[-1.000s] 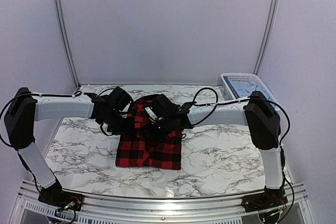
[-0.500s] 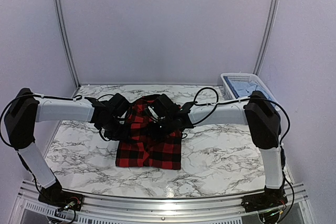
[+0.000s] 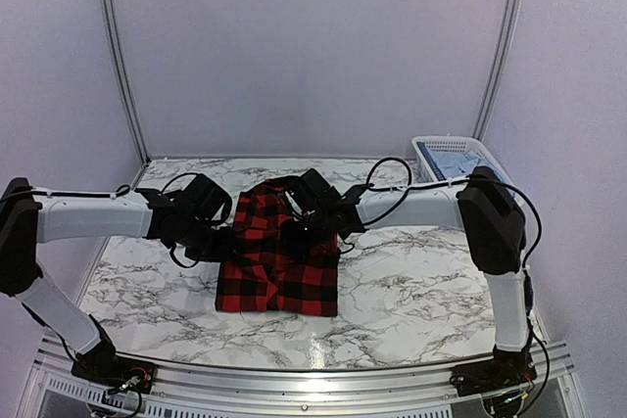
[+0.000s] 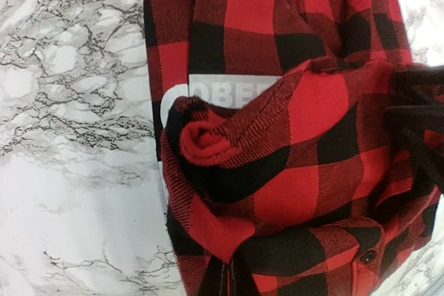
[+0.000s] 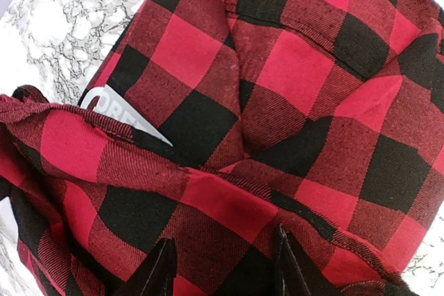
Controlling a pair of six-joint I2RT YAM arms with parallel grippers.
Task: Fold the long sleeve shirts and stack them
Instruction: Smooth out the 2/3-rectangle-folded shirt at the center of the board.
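The red-and-black check long sleeve shirt [image 3: 279,266] lies partly folded at the table's middle, and a grey label [image 4: 229,91] shows under a raised fold. My left gripper [image 3: 227,238] is at the shirt's left edge, its tips [image 4: 234,279] pinched shut on a fold of the check cloth. At the collar end, my right gripper [image 3: 306,226] has its fingers [image 5: 163,268] apart, with a thick ridge of the same shirt [image 5: 229,202] filling the gap [image 5: 225,268]. The pale blue shirt [image 3: 449,158] lies in the basket.
A white lattice basket [image 3: 482,156] stands at the back right corner, against the wall. The marble tabletop [image 3: 411,291] spreads out on both sides of the shirt. The right gripper's black fingers show at the right of the left wrist view.
My left gripper has closed on the shirt's left edge, and its arm has swung a little left. The right gripper has moved a little right and toward the back.
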